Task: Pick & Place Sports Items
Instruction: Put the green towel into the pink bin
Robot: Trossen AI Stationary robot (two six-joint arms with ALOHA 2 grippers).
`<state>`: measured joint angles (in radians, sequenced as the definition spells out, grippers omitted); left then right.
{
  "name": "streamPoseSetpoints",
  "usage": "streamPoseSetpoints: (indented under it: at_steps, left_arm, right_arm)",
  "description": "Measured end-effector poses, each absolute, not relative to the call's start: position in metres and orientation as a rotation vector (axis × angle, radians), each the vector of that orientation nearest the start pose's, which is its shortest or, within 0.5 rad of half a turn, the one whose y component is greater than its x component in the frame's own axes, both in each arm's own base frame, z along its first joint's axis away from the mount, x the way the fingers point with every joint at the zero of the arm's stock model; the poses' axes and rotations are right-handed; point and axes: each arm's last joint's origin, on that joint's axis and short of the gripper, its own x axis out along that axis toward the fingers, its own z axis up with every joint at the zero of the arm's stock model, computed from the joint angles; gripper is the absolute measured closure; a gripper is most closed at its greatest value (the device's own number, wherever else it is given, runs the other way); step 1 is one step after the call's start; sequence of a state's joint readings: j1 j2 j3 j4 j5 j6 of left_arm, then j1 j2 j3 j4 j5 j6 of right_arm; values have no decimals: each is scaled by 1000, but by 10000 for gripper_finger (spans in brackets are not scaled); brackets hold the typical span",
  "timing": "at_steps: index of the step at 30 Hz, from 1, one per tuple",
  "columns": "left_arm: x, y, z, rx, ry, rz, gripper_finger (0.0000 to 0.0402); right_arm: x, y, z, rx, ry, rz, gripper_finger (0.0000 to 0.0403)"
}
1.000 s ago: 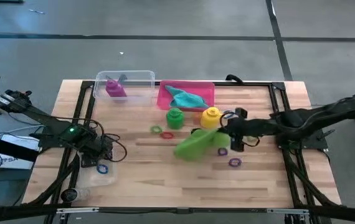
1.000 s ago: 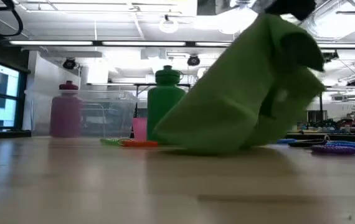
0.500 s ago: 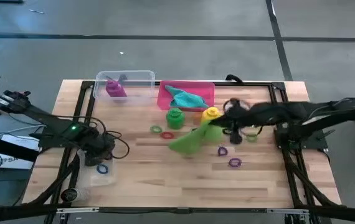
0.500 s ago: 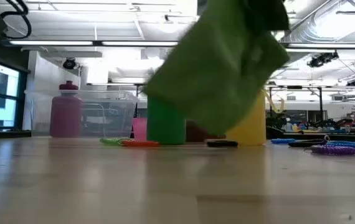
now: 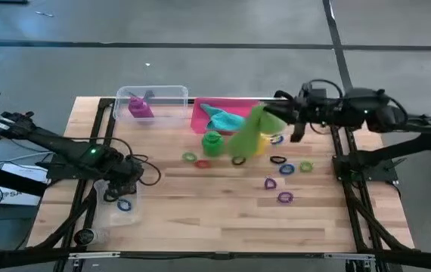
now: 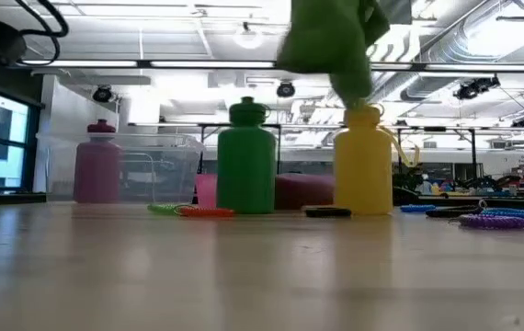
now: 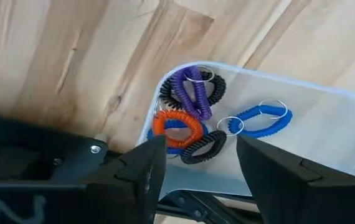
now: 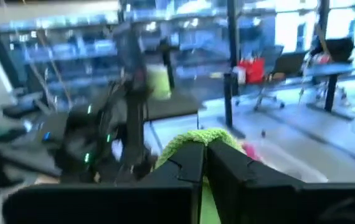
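The right claw [image 5: 282, 117] now sits near the worktop's far edge, beside the pink tray [image 5: 200, 115], having swung back and away from the middle of the worktop; the green cloth [image 5: 249, 132] it grips has come with it, no longer trailing on the wood near the purple rings [image 5: 278, 190] but hanging lifted over the yellow bottle [image 6: 364, 162]; in the low view the cloth has risen clear, so the green bottle [image 6: 246, 159] and the yellow bottle stand fully uncovered; the left claw [image 5: 122, 181] has edged slightly to the right over the clear tub [image 5: 117, 217] of rings.
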<state>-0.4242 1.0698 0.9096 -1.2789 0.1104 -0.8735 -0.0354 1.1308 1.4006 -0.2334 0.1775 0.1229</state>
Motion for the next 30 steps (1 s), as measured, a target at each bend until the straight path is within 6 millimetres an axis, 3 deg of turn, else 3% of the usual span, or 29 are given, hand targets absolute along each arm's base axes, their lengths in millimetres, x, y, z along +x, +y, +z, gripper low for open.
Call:
streamPoseSetpoints:
  at_steps: [5, 10, 22, 30]
  left_arm:
    - [145, -62, 260, -459, 1488, 209, 244]
    - [148, -54, 260, -430, 1479, 188, 244]
    - [158, -45, 261, -458, 1391, 211, 244]
    - [163, -43, 261, -462, 1312, 295, 244]
  right_arm:
    - [237, -34, 475, 95, -160, -266, 402]
    - [252, -59, 467, 96, -170, -399, 402]
    - [283, -121, 429, 87, -32, -591, 403]
    - [278, -149, 409, -44, 176, -672, 403]
